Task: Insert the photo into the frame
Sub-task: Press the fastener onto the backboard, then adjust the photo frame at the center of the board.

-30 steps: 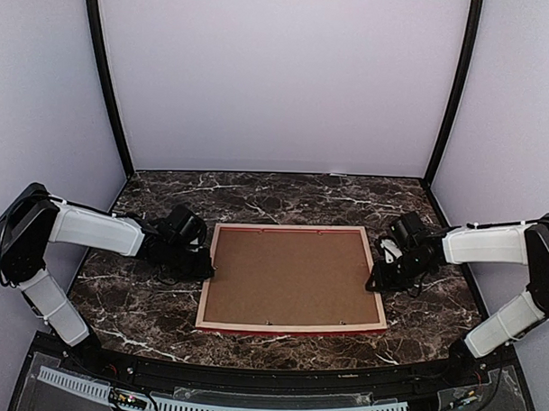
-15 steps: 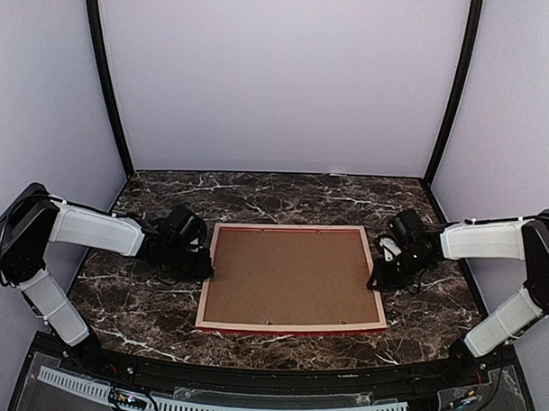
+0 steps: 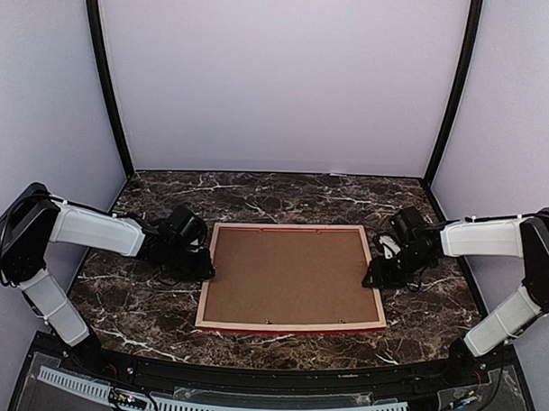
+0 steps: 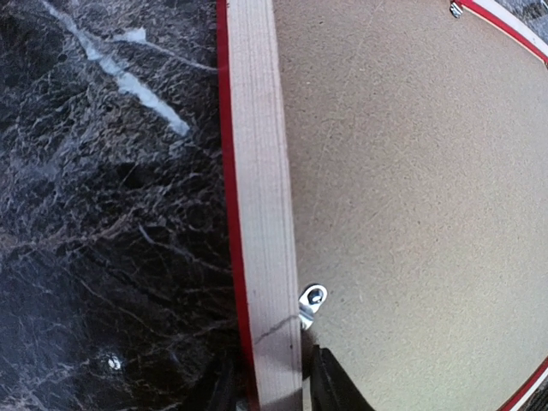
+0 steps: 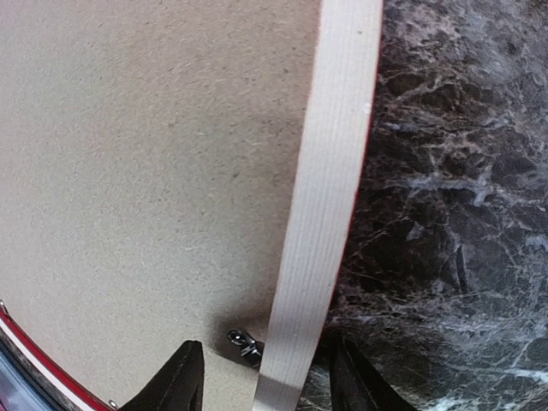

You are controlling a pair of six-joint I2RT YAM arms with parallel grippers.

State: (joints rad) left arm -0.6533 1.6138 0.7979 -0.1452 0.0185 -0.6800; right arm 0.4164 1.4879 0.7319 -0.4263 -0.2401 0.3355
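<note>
The frame (image 3: 289,327) lies face down mid-table, its pale wood back up and red showing at the edges. The plain brown backing board (image 3: 290,276) fills it. The photo is not in view. My left gripper (image 3: 206,268) is low at the frame's left rail (image 4: 261,171), with its fingers (image 4: 330,385) opening on both sides of the rail. My right gripper (image 3: 371,274) is at the right rail (image 5: 334,171). It straddles the rail with its fingers (image 5: 175,381) apart and a gap on each side.
The dark marble table (image 3: 145,309) ends at pale walls and black corner posts (image 3: 107,82). Small metal clips (image 4: 312,300) on the frame's back hold the board (image 4: 411,171). One clip (image 5: 244,342) sits just inside the right rail, by the board (image 5: 154,154).
My right gripper has slid a little inward over the frame's right rail. The left arm and the frame have hardly moved.
</note>
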